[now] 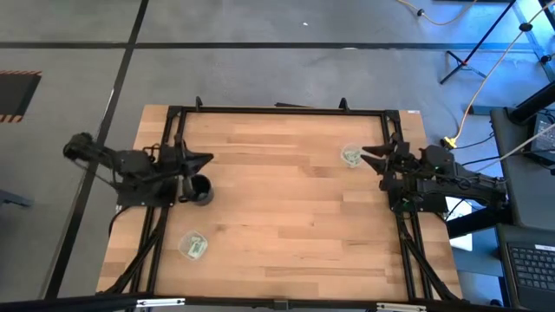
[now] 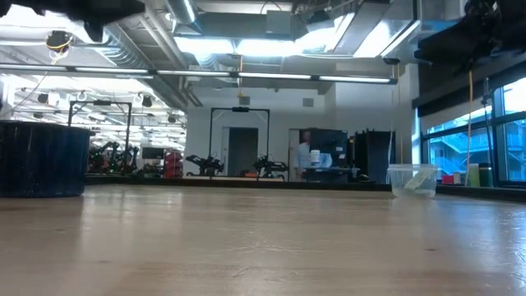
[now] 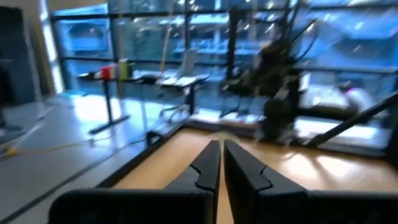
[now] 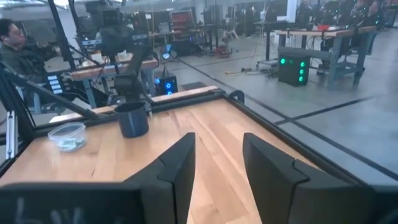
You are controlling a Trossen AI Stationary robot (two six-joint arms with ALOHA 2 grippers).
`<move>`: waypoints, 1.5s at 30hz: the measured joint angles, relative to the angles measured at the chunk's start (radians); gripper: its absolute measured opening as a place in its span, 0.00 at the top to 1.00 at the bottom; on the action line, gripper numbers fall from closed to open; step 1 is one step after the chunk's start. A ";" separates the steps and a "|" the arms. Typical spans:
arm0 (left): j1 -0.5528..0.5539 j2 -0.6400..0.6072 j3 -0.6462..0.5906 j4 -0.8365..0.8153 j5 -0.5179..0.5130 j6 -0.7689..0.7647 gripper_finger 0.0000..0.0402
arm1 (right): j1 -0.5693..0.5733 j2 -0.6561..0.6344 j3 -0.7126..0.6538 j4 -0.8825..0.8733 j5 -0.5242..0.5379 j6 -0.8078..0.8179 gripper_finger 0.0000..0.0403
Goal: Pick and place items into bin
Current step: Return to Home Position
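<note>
The left pincer (image 1: 205,159) hangs over the counter's (image 1: 286,208) left side, narrow and empty, near the black cup (image 1: 199,189). Towards the front sits a clear bin (image 1: 182,241) holding pale green packets (image 1: 196,248). A second clear bin (image 1: 345,151) sits just beside the right pincer (image 1: 368,153), which is partly open and empty.

Dark jointed arms (image 1: 130,166), tapered black gripper fingers (image 4: 176,171)
</note>
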 joint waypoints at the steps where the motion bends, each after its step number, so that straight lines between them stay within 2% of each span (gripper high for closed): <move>1: 0.038 -0.009 0.005 -0.035 0.023 -0.003 0.96 | 0.000 0.000 0.000 -0.005 0.000 0.000 0.66; 5: 0.176 -0.057 0.038 -0.143 0.067 -0.028 0.96 | 0.000 0.000 0.000 -0.009 0.005 -0.001 0.66; 9: 0.260 -0.150 0.062 -0.197 0.154 -0.027 0.96 | -0.001 -0.012 0.000 -0.029 0.102 0.021 0.66; 12: 0.275 -0.247 0.065 -0.282 0.208 -0.062 0.96 | -0.001 -0.037 0.000 -0.045 0.112 0.048 0.66; 15: 0.273 -0.313 0.064 -0.397 0.213 -0.122 0.96 | 0.000 -0.061 0.000 -0.047 0.112 0.058 0.66; 19: 0.273 -0.329 0.050 -0.432 0.243 -0.122 0.96 | 0.000 -0.061 -0.001 -0.052 0.080 0.048 0.66; 23: 0.272 -0.323 -0.009 -0.352 0.286 -0.090 0.96 | 0.000 -0.063 -0.067 0.001 0.051 0.051 0.66; 31: 0.272 -0.329 -0.173 -0.203 0.322 -0.105 0.96 | 0.000 -0.063 -0.265 0.281 0.037 0.052 0.66; 45: 0.272 -0.330 -0.357 0.004 0.354 -0.141 0.96 | 0.000 -0.063 -0.301 0.304 0.020 0.127 0.66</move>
